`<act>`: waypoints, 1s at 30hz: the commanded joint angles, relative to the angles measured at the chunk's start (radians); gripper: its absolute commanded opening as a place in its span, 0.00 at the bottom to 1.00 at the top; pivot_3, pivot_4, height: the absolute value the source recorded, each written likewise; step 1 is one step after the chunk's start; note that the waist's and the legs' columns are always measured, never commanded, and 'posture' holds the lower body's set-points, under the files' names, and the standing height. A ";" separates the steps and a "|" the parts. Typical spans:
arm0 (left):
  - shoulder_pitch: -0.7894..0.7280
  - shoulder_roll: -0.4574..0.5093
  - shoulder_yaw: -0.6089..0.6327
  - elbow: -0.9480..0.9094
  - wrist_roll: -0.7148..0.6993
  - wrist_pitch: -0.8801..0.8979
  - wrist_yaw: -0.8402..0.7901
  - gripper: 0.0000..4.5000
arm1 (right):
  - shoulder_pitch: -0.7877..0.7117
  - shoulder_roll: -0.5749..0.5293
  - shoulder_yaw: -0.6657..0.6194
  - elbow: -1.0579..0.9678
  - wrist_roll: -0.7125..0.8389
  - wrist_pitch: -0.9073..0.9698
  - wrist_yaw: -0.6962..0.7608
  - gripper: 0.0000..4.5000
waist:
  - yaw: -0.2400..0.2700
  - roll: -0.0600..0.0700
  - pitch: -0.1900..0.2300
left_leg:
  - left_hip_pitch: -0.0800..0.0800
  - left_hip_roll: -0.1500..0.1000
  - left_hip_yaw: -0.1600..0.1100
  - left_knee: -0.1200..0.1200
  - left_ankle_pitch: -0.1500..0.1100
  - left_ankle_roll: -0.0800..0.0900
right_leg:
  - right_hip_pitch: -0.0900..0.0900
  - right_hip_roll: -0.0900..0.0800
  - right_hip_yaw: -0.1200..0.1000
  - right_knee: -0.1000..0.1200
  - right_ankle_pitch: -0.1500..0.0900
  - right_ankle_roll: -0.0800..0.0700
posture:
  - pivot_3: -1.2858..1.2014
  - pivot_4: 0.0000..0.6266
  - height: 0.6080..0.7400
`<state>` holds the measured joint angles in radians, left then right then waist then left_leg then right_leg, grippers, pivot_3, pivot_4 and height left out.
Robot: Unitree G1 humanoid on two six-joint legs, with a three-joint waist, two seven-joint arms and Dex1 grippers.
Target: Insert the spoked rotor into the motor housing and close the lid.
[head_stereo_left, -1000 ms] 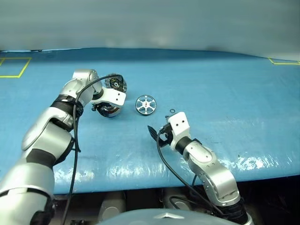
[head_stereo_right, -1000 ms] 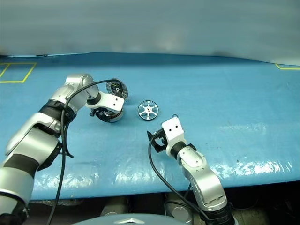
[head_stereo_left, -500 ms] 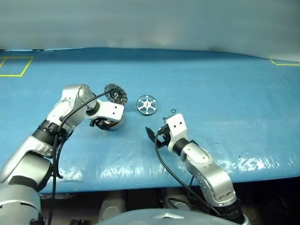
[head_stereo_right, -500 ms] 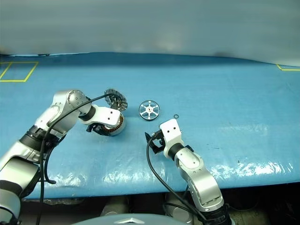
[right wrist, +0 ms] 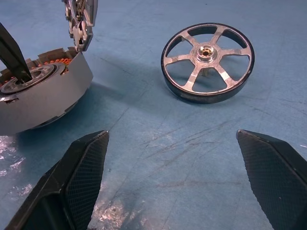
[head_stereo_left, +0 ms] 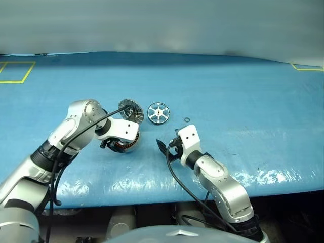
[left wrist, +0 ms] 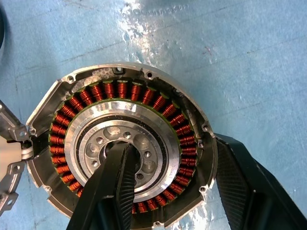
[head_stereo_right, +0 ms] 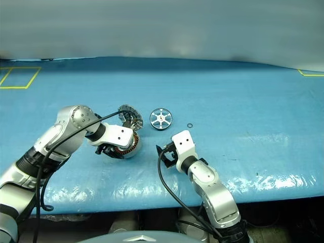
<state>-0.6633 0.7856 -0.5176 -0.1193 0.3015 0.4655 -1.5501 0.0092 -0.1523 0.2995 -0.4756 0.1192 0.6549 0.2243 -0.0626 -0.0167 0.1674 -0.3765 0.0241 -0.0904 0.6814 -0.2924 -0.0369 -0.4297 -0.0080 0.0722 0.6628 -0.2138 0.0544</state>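
Two tools: left tool (left wrist: pixel 172 191) grips copper-wound motor housing (left wrist: pixel 120 143); right tool (right wrist: pixel 175 182) wide.

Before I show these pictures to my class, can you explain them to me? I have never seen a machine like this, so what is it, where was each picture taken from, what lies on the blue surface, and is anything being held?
This is a humanoid robot with two arms, each ending in a two-fingered black gripper. The two wide pictures come from cameras in its head, looking down over a blue table. The two close-ups come from cameras on its wrists.

The left gripper grips the motor housing, a grey metal cup with a copper winding ring: one finger is inside the centre, the other outside the wall. Its hinged lid stands open.

The right gripper is open and holds nothing. It points towards the spoked rotor, a small silver wheel lying flat on the table beside the housing. A tiny dark ring lies nearby.

The rotor is not yet in the housing.
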 commanded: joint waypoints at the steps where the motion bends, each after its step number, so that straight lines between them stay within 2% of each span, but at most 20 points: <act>1: -0.019 -0.007 0.013 -0.056 -0.022 0.022 0.006 0.46 | 0.000 0.001 -0.003 -0.023 -0.002 -0.026 0.002 1.00 | 0.000 0.000 0.000 | 0.000 0.000 0.000 0.000 0.000 0.000 | 0.000 0.000 0.000 0.000 0.000 0.000 | 0.52 0.24 1.00; 11: -0.036 -0.009 -0.029 -0.048 -0.001 0.053 0.014 0.46 | 0.003 0.006 -0.001 -0.019 -0.005 -0.031 -0.006 1.00 | 0.000 0.000 0.000 | 0.000 0.000 0.000 0.000 0.000 0.000 | 0.000 0.000 0.000 0.000 0.000 0.000 | 0.52 0.24 1.00; 18: -0.040 -0.029 -0.007 -0.076 -0.050 0.084 0.023 0.99 | -0.001 0.008 -0.001 -0.016 -0.007 -0.031 -0.003 1.00 | 0.000 0.000 0.000 | 0.000 0.000 0.000 0.000 0.000 0.000 | 0.000 0.000 0.000 0.000 -0.001 0.002 | 0.52 0.24 1.00; 24: -0.065 -0.014 0.044 -0.133 -0.128 0.122 0.023 1.00 | 0.007 0.006 -0.002 -0.021 -0.009 -0.029 -0.001 1.00 | 0.002 0.000 0.000 | 0.000 0.000 0.000 0.000 0.000 0.000 | 0.000 0.000 0.000 0.000 -0.002 0.003 | 0.52 0.24 1.00; 30: -0.062 0.045 0.100 -0.226 -0.205 0.166 0.020 1.00 | 0.014 0.004 -0.002 -0.027 -0.009 -0.025 0.000 1.00 | -0.002 0.000 0.000 | 0.001 0.000 0.000 0.000 0.000 0.000 | 0.000 0.000 0.000 0.000 -0.002 0.003 | 0.52 0.24 1.00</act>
<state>-0.7172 0.8090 -0.4551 -0.2997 0.1183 0.6215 -1.5291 0.0240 -0.1509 0.2987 -0.4742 0.1061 0.6434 0.2206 -0.0645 -0.0164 0.1675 -0.3758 0.0242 -0.0902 0.6815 -0.2924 -0.0369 -0.4294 -0.0079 0.0726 0.6633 -0.2157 0.0573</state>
